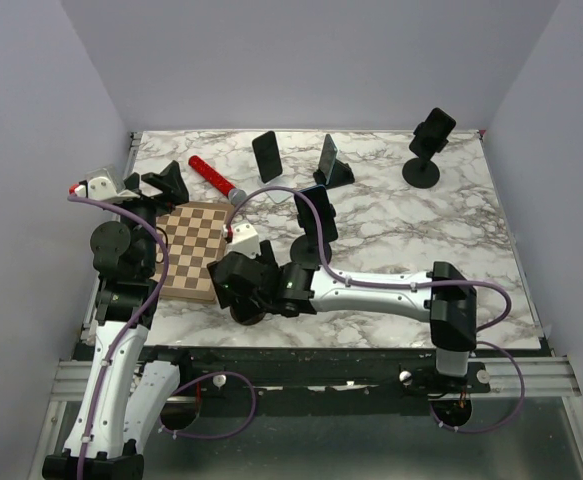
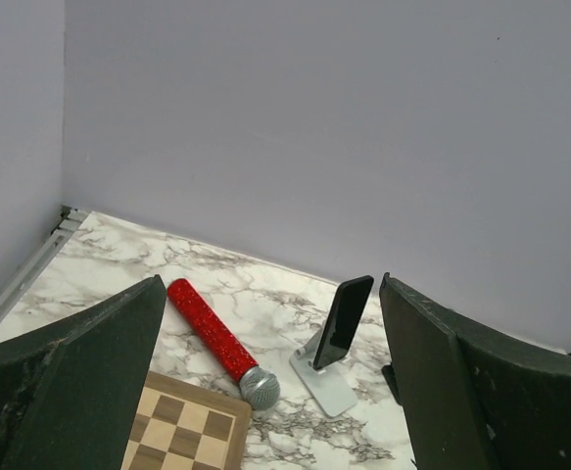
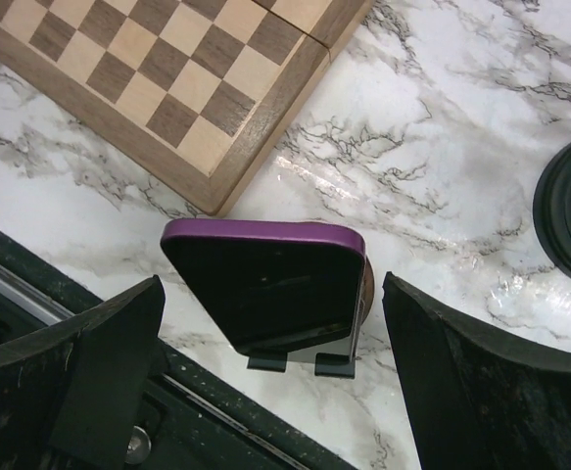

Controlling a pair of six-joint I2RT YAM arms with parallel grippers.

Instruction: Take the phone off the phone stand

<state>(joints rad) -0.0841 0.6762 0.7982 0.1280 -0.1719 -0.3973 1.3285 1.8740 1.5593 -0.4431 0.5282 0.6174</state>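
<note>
Left gripper (image 2: 270,282) spread wide over white marble table's (image 3: 442,147) left side, wooden chessboard (image 3: 167,88) corner near purple-cased black phone (image 3: 265,294) propped in small black phone stand (image 3: 334,364) by table's near edge, right gripper (image 3: 273,286) spread either side, not touching it.

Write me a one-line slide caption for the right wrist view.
Open right hand lined up on the purple-edged phone resting in its stand, chessboard beside it on the marble table.

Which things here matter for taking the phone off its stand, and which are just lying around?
For the job: purple phone, its stand, right fingers.
Lying about: chessboard, red microphone, black phone, white stand.
</note>
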